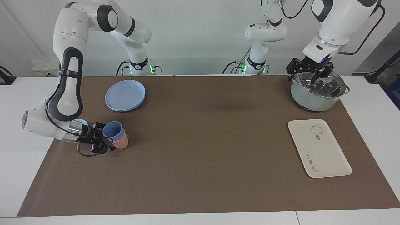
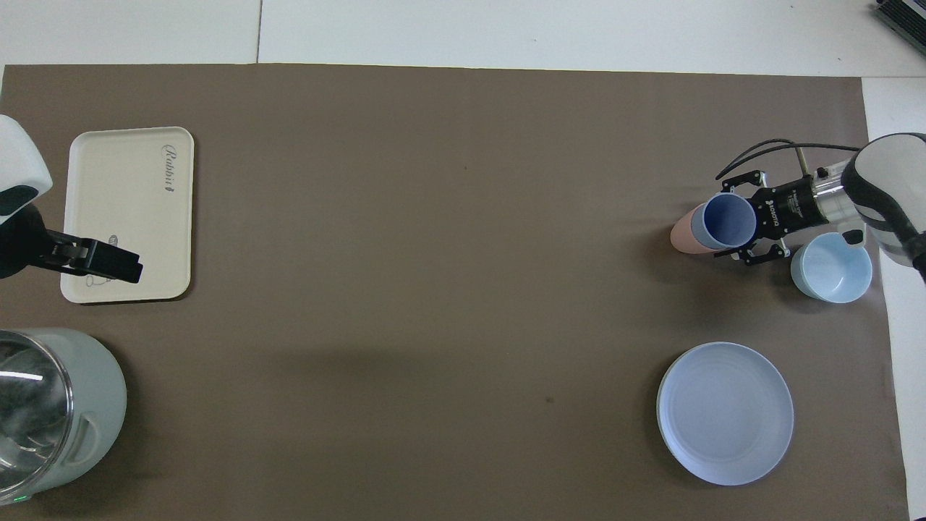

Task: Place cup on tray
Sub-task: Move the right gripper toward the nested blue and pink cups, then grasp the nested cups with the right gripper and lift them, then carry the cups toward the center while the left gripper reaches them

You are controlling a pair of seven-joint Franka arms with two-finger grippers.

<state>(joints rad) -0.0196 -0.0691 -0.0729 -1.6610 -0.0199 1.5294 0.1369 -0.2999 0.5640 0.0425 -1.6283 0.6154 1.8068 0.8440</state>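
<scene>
We see the blue cup (image 1: 112,130), nested in a pink cup (image 1: 120,142) near the worktop's right-arm end, flanked by the right end effector (image 1: 101,140) with fingers spread around it for a side grasp, while the left end effector (image 1: 310,70) waits wide over the tray (image 1: 318,148).
</scene>
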